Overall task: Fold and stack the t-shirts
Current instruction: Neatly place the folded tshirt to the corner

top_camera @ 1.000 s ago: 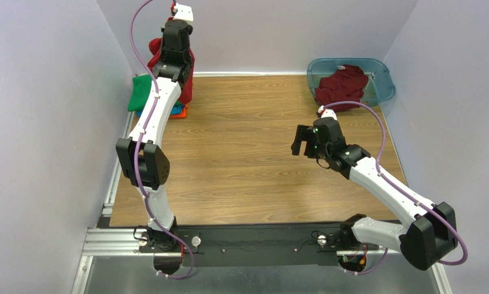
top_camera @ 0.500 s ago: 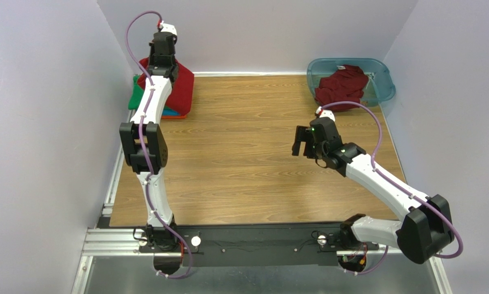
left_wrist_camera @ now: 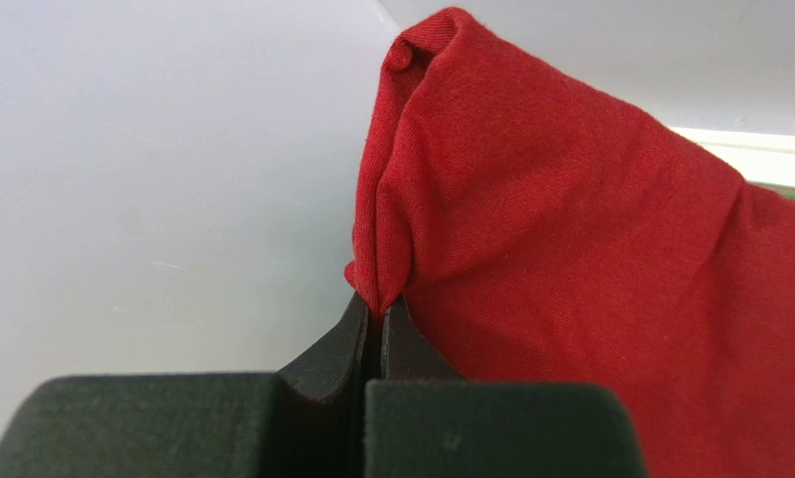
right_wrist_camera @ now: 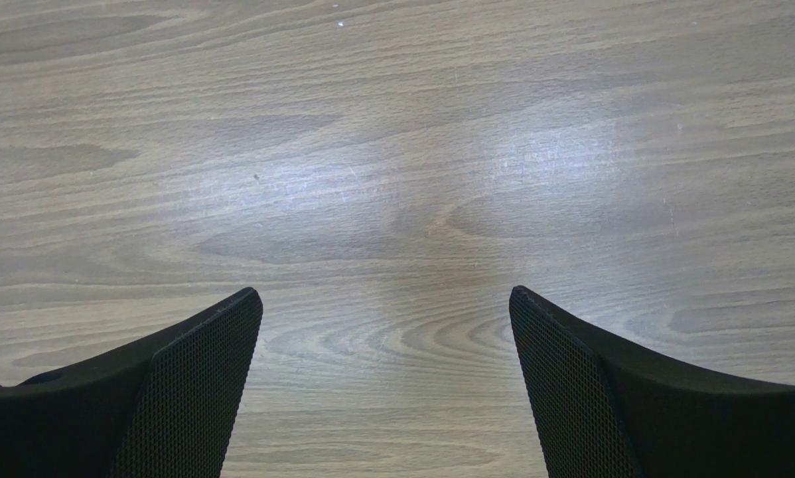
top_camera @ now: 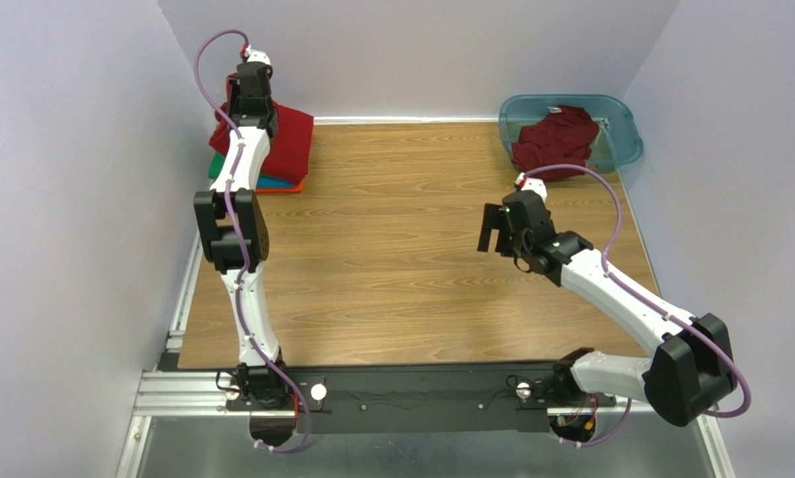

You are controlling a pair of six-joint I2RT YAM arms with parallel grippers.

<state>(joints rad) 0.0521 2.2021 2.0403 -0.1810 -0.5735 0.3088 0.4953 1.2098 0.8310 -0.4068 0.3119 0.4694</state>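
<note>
Left tool (left_wrist_camera: 377,317) lowered red t-shirt (top_camera: 290,139), pinched edge pointing rearward.

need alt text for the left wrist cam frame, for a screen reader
The left gripper is shut on a pinched fold of a dark red t-shirt, whose cloth rises above the black fingers and fills the right half of the frame. A plain pale wall fills the left.

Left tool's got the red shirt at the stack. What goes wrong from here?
1. The left tool pinches only a bunched corner of the dark red shirt, so it may land creased.
2. The shirt is draped over the stack, so retracting while shut could drag it askew.
</note>
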